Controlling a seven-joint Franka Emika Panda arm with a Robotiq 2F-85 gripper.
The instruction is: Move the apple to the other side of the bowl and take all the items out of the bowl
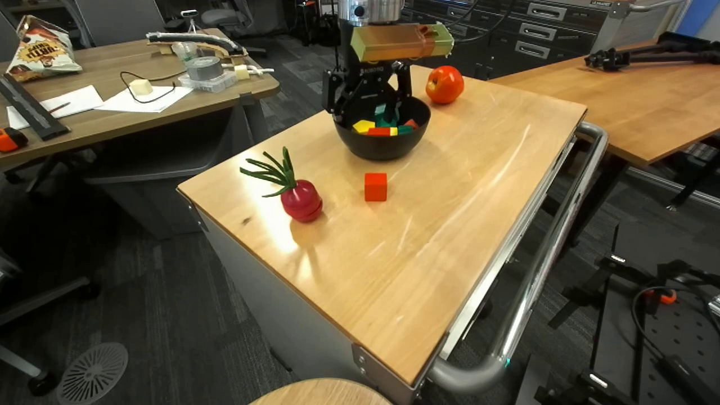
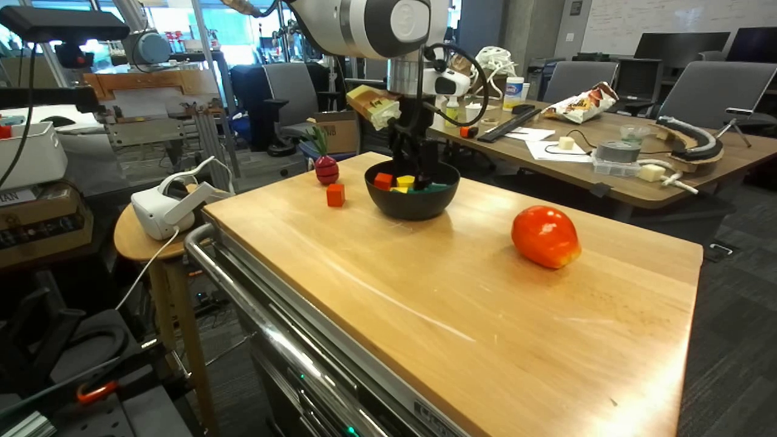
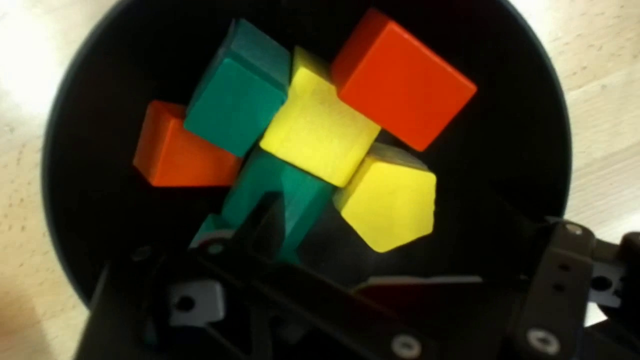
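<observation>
The apple (image 1: 444, 85) (image 2: 545, 235), round, shiny and red-orange, rests on the wooden top beside the glossy black bowl (image 1: 382, 149) (image 2: 413, 203). Inside the bowl lie the items: a red cube (image 3: 410, 85), an orange block (image 3: 187, 155), green blocks (image 3: 235, 105) and yellow pieces (image 3: 322, 127). Outside it, a red-orange cube (image 1: 376, 187) (image 2: 335, 195) and a dark-red fruit with green leaves (image 1: 302, 201) (image 2: 326, 170) are on the wood. My gripper (image 1: 368, 115) (image 3: 400, 235) reaches down into the bowl, fingers wide apart, gripping nothing visible. A dark red patch between them is too dim to identify.
A metal rail (image 1: 540, 281) runs along an edge of the cart top (image 1: 439, 214). A cluttered desk (image 1: 236, 93) stands close by. A stool (image 2: 130, 237) carries a white headset (image 2: 161, 209). A yellowish box (image 1: 388, 42) is fixed above my gripper.
</observation>
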